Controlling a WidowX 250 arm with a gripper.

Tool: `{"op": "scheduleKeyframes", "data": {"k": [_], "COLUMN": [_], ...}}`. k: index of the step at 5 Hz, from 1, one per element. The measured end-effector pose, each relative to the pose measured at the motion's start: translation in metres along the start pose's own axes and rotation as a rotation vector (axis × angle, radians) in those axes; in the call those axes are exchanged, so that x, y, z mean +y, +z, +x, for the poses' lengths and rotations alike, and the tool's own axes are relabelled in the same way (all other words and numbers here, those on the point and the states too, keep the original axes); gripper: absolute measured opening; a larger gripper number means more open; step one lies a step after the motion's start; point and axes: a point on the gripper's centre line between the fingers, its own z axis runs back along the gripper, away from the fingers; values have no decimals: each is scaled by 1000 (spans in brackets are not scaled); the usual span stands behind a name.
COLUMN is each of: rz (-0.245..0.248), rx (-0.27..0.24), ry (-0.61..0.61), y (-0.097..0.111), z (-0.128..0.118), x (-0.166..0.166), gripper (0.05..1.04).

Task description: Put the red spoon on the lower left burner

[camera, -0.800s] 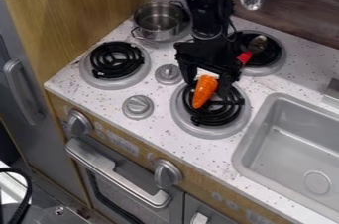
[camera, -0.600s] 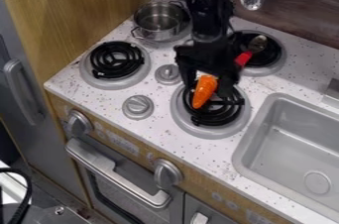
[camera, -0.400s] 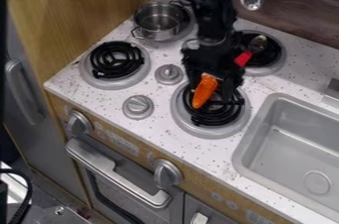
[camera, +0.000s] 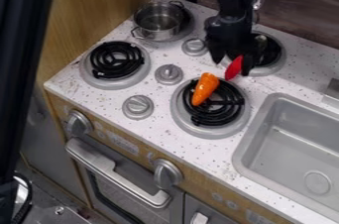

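Although the black two-finger gripper [camera: 232, 67] straddles the red-handled spoon [camera: 234, 67] at the two o'clock burner [camera: 265, 71], its pincer is unclenched. Centre the grip, close squarely, lift above the orange plastic carrot [camera: 206, 89], then travel toward nine o'clock to the black-coiled target burner [camera: 116, 84].

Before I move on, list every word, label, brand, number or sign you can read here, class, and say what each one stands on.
No text can be read for certain.
Pale marks on the wooden front panel, between the two front knobs: too small and blurred to read.
More pale marks on that panel, towards its lower right: also too blurred to read.
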Motion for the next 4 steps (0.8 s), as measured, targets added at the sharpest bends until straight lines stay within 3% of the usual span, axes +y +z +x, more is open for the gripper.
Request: {"op": "scheduleKeyframes", "data": {"k": [1, 4], "rz": [7, -38], "rx": [-16, 83], "ry": [-19, 13], "y": [-5, -48], "z": [23, 14], "x": [4, 6], "gripper": [999, 991]}}
